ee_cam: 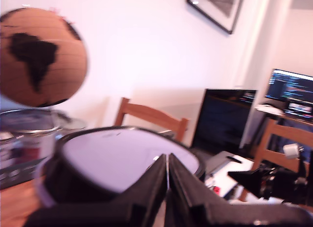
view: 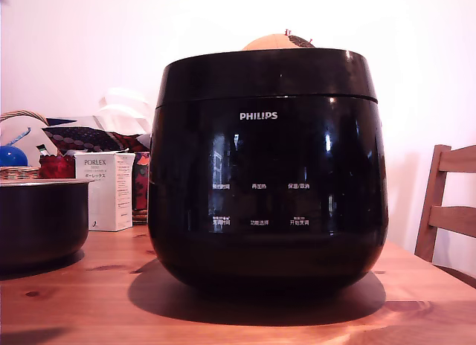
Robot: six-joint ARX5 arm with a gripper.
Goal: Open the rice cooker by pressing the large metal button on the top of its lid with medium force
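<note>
Exterior view: the cooker sits on the wooden table, filling the middle of the frame, its front with the white PHILIPS lettering facing the camera. The lid is down, closed along its seam. A dark pot stands on the table at this view's left, apart from the cooker; behind it are a white box and a basket. A wooden chair is at this view's right. The top of an orange globe shows above the lid, behind the cooker. My arm does not show here.

Wrist view: my gripper has its two black fingers pressed together, only a thin line between them, nothing held. Beyond the tips lies the lid's glossy round top, blurred, reflecting the pale wall. I cannot tell whether the tips touch it. The globe is past the lid, and a chair, dark screens and a framed picture are further back.
</note>
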